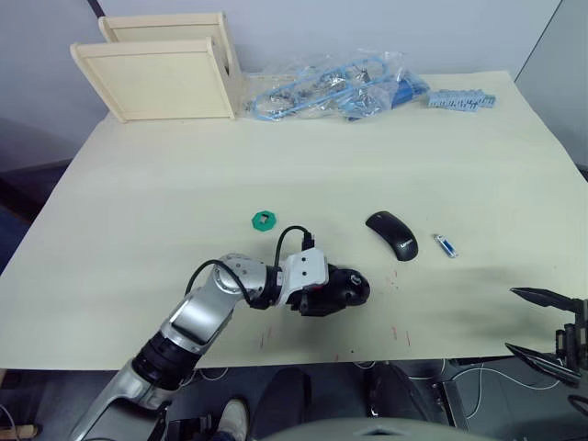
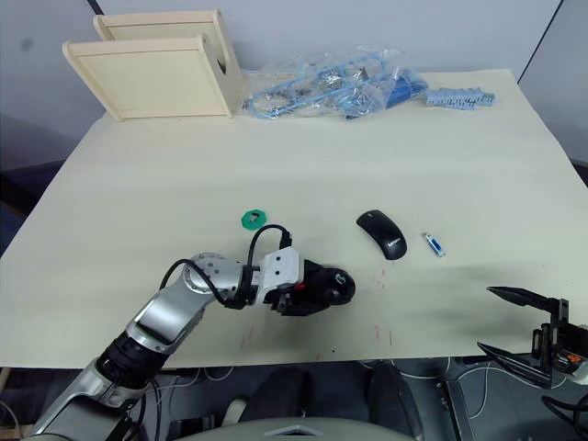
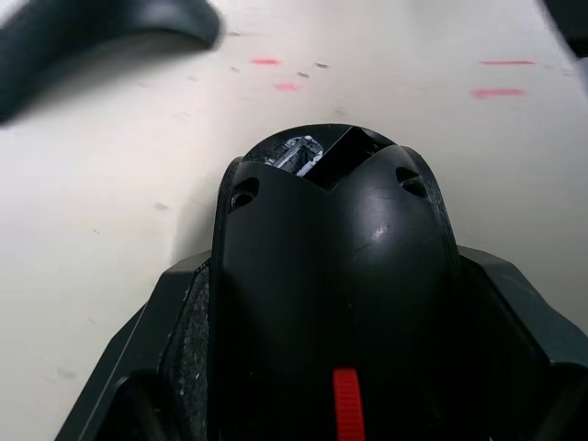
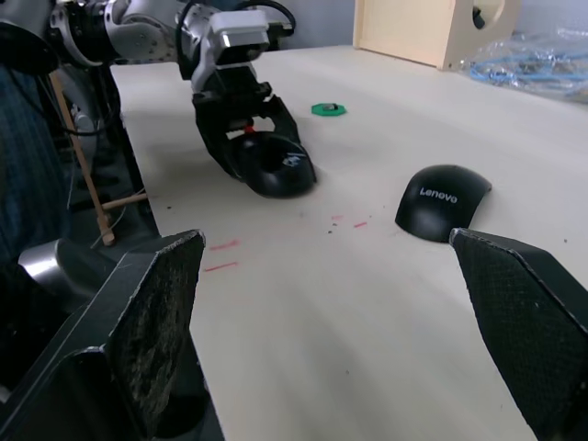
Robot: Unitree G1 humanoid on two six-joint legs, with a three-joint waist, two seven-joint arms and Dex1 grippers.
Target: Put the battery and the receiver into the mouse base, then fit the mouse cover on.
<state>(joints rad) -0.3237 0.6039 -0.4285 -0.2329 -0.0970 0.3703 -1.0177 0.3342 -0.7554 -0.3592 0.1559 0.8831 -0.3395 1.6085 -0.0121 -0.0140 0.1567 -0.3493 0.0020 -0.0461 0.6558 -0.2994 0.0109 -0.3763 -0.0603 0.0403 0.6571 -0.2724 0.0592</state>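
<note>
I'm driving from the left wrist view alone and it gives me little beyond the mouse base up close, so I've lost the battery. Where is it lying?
Observer: The battery lies on the table, to the robot's right of the mouse cover and apart from it.
Operator: And the cover relative to my base?
Observer: It sits farther from the robot and to the right of the mouse base, which the left gripper grips.
Operator: Is the right arm free?
Observer: Yes. The right gripper hangs by the table's near right edge, fingers open, holding nothing.
</note>
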